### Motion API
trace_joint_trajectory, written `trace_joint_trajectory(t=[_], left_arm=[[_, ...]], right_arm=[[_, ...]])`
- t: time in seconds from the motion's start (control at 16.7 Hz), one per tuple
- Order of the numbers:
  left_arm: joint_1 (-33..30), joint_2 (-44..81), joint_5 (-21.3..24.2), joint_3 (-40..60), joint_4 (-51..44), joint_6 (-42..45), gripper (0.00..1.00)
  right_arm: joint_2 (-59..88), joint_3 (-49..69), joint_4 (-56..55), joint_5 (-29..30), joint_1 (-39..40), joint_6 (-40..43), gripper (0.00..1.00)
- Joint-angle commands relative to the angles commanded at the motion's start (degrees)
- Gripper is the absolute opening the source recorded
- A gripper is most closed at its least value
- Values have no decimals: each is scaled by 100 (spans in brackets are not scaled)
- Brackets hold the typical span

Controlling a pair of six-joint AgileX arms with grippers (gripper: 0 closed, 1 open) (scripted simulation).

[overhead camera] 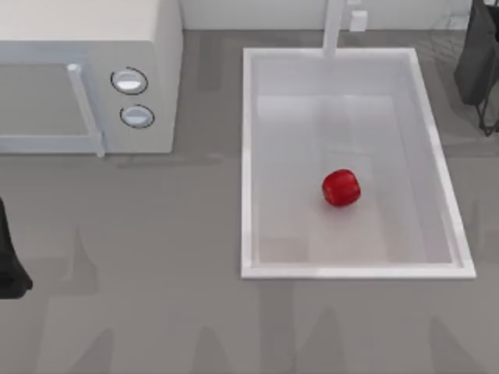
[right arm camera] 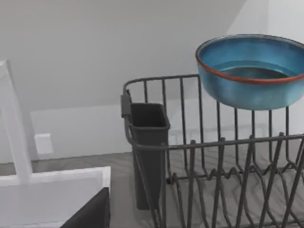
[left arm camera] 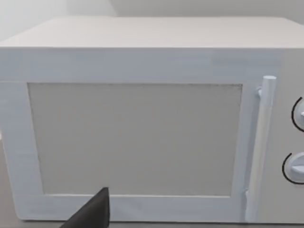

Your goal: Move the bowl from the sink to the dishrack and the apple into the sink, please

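Risk lies with the bowl (right arm camera: pixel 249 71), seemingly perched high on the dishrack (right arm camera: pixel 190 142) wires ahead of the right gripper (right arm camera: pixel 92 211): a nudge may tip it off. The apple (overhead camera: pixel 341 188) lies in the sink (overhead camera: pixel 248 156). The left gripper (left arm camera: pixel 92 211) idles facing the microwave (left arm camera: pixel 142 61). I cannot tell whether either gripper is open or closed.

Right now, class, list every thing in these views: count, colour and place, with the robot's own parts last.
apple: one, red, on the sink floor.
sink: one, white, right half of the table.
faucet: one, pale, at the sink's far rim.
bowl: one, teal-blue with a reddish rim, at the dishrack's top.
dishrack: one, dark wire, beside the sink.
utensil cup: one, dark, on the dishrack's corner.
microwave: one, white, far left.
left tool: dark, facing the microwave.
right tool: dark, near the dishrack.
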State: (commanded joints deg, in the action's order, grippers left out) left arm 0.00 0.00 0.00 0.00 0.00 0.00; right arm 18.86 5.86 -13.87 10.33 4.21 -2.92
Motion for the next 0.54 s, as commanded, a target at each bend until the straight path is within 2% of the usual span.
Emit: trace_joint_trajectory(t=[0.3, 0.54], left_arm=[[0, 0, 0, 0, 0, 0, 100], [0, 0, 0, 0, 0, 0, 100]], right_arm=[[-1625, -498, 1179, -860, -361, 240, 100], [-1886, -586, 1387, -1033, -422, 292, 100]])
